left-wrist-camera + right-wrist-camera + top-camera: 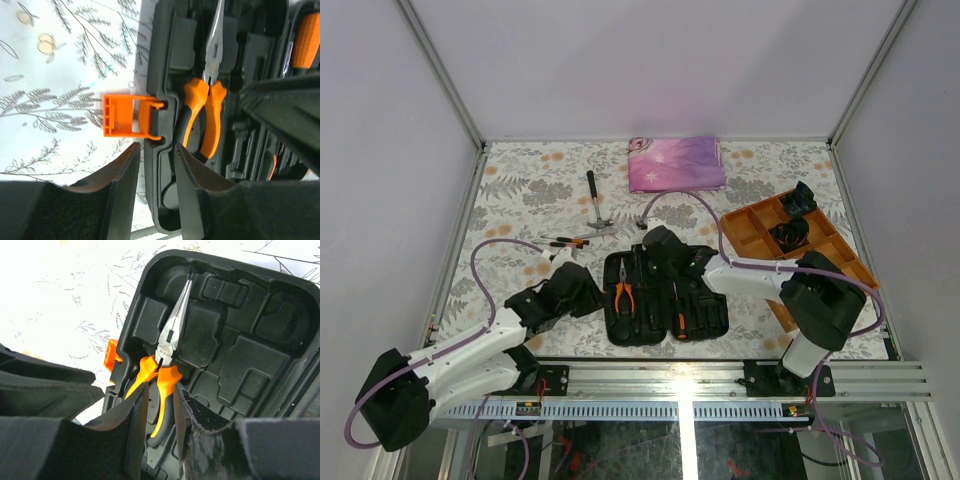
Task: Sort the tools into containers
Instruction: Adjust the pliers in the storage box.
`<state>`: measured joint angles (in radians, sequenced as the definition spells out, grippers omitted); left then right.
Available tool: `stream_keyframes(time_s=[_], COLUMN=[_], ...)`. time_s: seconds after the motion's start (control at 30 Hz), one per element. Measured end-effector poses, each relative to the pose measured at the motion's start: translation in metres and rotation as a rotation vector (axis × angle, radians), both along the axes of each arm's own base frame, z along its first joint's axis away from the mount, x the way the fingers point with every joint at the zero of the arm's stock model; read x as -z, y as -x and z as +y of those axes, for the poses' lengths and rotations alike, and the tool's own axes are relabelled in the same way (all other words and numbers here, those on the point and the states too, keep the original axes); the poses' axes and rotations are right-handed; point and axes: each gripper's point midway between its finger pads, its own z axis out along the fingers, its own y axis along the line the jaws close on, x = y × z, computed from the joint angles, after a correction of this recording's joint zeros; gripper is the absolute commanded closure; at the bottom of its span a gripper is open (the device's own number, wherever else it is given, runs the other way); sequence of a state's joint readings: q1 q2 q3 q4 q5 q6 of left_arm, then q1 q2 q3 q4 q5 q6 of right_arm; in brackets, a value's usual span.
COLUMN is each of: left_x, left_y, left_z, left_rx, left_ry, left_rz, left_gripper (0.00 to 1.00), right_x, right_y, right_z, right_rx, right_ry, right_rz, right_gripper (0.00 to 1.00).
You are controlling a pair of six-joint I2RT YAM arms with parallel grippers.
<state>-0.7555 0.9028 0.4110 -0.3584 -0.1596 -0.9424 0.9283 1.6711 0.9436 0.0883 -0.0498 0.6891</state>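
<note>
The black tool case [705, 305] lies open at the near middle of the table. Orange-handled pliers [623, 296] lie in a slot in its left half, and an orange screwdriver [680, 318] lies in its right half. A hammer [594, 198] and two small screwdrivers [566, 242] lie on the table behind the case. My left gripper [588, 290] is partly open around the case's left rim [159, 165], just below the orange latch [122, 116]. My right gripper [161, 390] is slightly open, with its fingers on either side of one handle of the pliers [167, 347].
A folded pink-purple cloth [676, 163] lies at the back. An orange divided tray [750, 228] with black coiled bundles stands at the right. Purple cables loop over the table near both arms. The metal rail runs along the near edge.
</note>
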Motion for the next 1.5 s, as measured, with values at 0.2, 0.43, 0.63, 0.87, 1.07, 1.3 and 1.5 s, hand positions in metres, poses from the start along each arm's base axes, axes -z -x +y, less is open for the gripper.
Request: stream_keyframes(time_s=[0.2,0.43,0.63,0.87,1.07,1.3,1.5], left_x=[-0.005,0.000,0.008,0.012,0.013,0.012,0.013], left_y=[-0.018,-0.026,-0.028,-0.030,-0.032,-0.037,-0.039], left_z=[0.008,0.005,0.001,-0.003,-0.005,-0.007,-0.009], left_rx=[-0.042,-0.021,0.010,0.033,0.040,0.044,0.047], left_ry=[0.015,0.007,-0.004,-0.007,-0.003,0.005,0.009], left_rz=[-0.020,-0.016,-0.005,-0.002,-0.008,-0.019,-0.025], left_gripper=[0.66,0.67,0.72,0.74,0.76,0.80,0.86], right_x=[0.010,0.020,0.023,0.025,0.027,0.029,0.030], right_y=[0.001,-0.004,-0.007,-0.008,-0.008,-0.010,-0.010], right_z=[0.005,0.012,0.014,0.018,0.018,0.021,0.021], right_rx=[-0.017,-0.019,-0.024,-0.038,-0.040,-0.046,-0.039], right_ry=[0.007,0.035,0.052,0.070,0.097,0.155,0.211], right_rz=[0.026,0.043,0.051,0.074,0.097,0.120,0.115], right_gripper=[0.68,0.72,0.78,0.82,0.85,0.88,0.91])
